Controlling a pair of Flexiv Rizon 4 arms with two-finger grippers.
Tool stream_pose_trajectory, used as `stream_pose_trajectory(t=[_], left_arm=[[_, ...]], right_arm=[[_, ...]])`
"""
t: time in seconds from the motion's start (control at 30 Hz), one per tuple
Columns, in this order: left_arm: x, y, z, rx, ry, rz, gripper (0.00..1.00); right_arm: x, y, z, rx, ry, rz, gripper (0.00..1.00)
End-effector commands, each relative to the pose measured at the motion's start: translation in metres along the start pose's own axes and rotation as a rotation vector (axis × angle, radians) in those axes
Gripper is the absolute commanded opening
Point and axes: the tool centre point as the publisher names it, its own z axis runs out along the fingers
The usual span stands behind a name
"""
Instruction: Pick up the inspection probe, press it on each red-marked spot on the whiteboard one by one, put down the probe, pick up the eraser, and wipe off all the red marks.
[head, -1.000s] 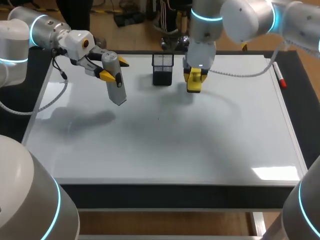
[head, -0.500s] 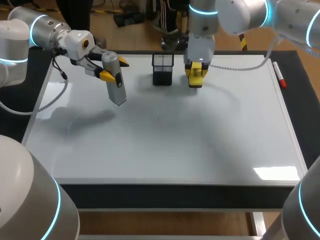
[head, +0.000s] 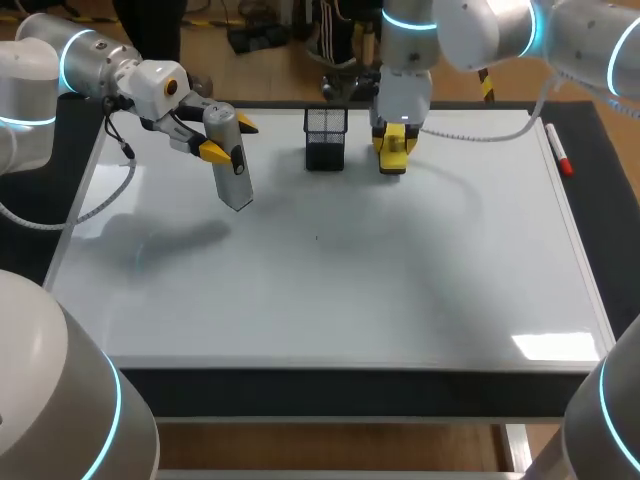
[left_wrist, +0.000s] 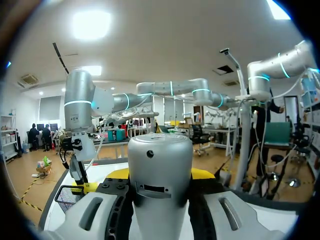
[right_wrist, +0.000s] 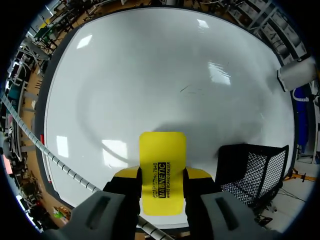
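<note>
The yellow eraser (right_wrist: 162, 150) carries black print, seen only in the right wrist view. It is clamped between the right gripper's (right_wrist: 162, 175) fingers, at the whiteboard's (head: 350, 290) far edge, just beside a black mesh basket (head: 325, 140). The left gripper (head: 228, 138) clasps the grey probe (head: 234, 170), tip down above the board. A red marker (head: 558, 150) lies along the board's right edge.

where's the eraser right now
In the head view the yellow eraser sits in the right gripper, near the whiteboard's far edge, just right of the black mesh basket.
</note>
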Motion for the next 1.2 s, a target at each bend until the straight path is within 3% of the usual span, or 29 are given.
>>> stream_pose_trajectory(t=[0.03,0.63,0.67,0.7,0.73,0.77,1.2], left_arm=[[-0.001,-0.001,-0.001,0.000,0.003,0.000,0.00],[-0.001,-0.001,-0.001,0.000,0.003,0.000,0.00],[-0.001,-0.001,-0.001,0.000,0.003,0.000,0.00],[-0.001,-0.001,-0.001,0.000,0.003,0.000,0.00],[-0.001,-0.001,-0.001,0.000,0.003,0.000,0.00],[-0.001,-0.001,-0.001,0.000,0.003,0.000,0.00],[-0.001,-0.001,-0.001,0.000,0.003,0.000,0.00]], right_arm=[[0.000,-0.007,0.003,-0.003,0.003,-0.005,0.00],[0.002,-0.008,0.011,-0.007,0.021,0.010,0.00],[0.002,-0.007,0.009,-0.002,0.021,0.013,0.05],[0.002,-0.008,0.007,0.001,0.023,0.018,0.39],[0.004,-0.008,0.006,0.008,0.025,0.020,0.96],[0.005,-0.008,0.004,0.013,0.024,0.027,1.00],[0.036,0.004,-0.017,0.055,0.003,0.165,1.00]])
